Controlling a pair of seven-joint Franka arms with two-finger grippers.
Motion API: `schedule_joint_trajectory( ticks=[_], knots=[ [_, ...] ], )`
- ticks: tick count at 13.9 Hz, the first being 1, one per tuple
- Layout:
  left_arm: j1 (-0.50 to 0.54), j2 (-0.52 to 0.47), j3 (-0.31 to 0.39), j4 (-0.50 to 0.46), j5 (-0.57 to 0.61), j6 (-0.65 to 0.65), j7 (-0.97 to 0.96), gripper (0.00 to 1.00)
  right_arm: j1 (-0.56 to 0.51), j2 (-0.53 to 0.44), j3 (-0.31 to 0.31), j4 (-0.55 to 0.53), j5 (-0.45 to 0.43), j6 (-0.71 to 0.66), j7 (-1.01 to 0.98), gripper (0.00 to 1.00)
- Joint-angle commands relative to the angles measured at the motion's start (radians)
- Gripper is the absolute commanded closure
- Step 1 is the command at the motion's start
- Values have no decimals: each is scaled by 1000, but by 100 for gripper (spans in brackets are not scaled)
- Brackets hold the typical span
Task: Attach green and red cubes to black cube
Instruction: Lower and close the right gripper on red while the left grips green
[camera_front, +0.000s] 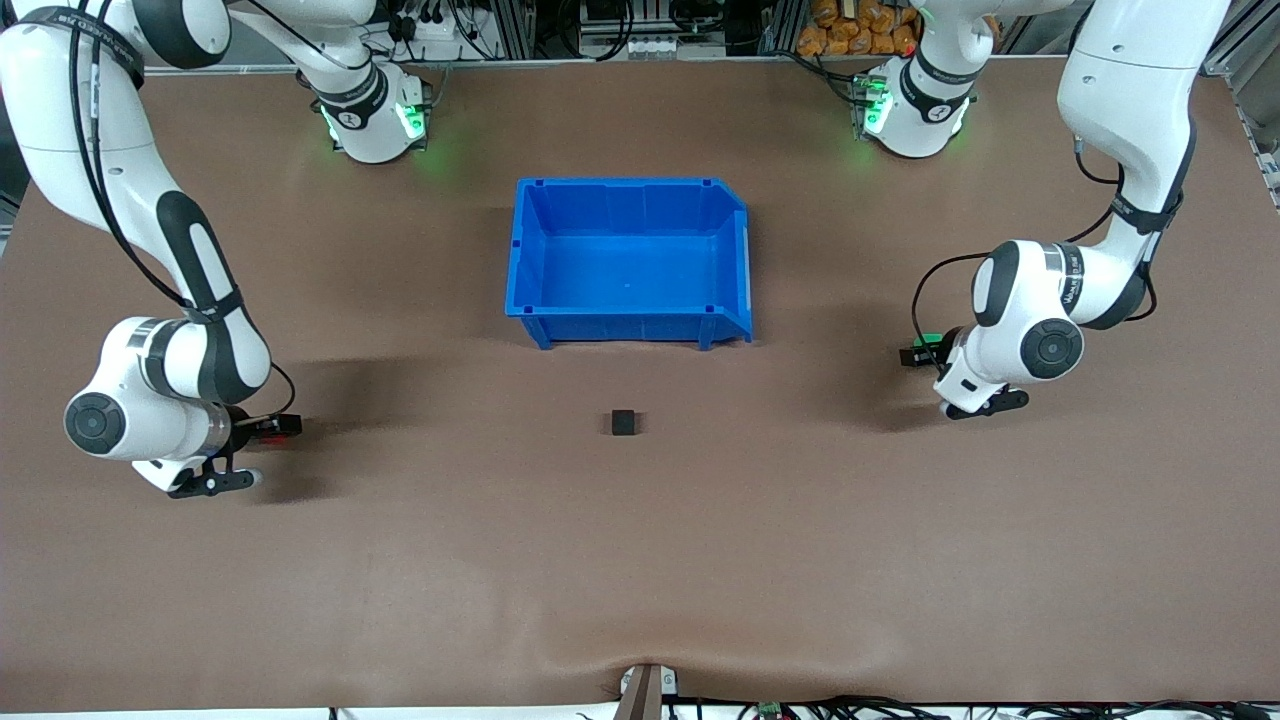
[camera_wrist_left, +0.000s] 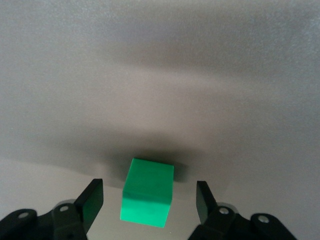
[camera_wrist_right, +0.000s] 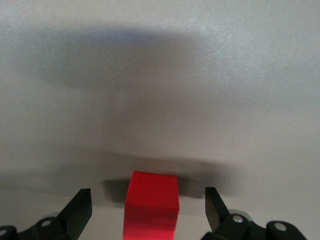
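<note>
The black cube (camera_front: 623, 423) is a small, plain, matte block sitting flat on the brown surface near the middle. It stands alone, with bare table all around it, and the blue bin (camera_front: 630, 262) lies farther from the camera, its open top up and nothing visible inside.

Well apart from the black cube, toward the left arm's end of the table, the green cube (camera_wrist_left: 148, 193) rests on the surface. It is a bright, even green with clean edges, the same size as the black one. The left gripper (camera_wrist_left: 150, 202) is down around it: the 2 fingers (camera_wrist_left: 90, 202) stand on either side with a clear gap between each pad and the cube's faces, so the jaws are open and touch nothing.

Toward the right arm's end of the table, equally far from the black cube, the red cube (camera_wrist_right: 152, 205) sits on the surface, a solid bright red block. The right gripper (camera_wrist_right: 148, 207) straddles it in the same way, its fingers (camera_wrist_right: 80, 207) spread wide with a visible gap on each side and no contact with the cube.

In the front view both cubes are mostly hidden by the wrists, showing only as small spots of colour beside each hand.
</note>
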Motion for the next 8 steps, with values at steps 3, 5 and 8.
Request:
schedule_joint_trajectory(
  ticks=[3, 5, 8],
  knots=[
    [-1, 8, -1, -2, -6, 12, 19, 30, -22, -2, 14, 3, 28, -7, -2, 85],
    [-1, 9, -1, -1, -6, 12, 19, 40, -24, -2, 14, 5, 28, -9, -8, 100],
    [0, 9, -1, 2, -6, 13, 19, 58, -22, -5, 14, 5, 27, -12, -41, 100]
  ],
)
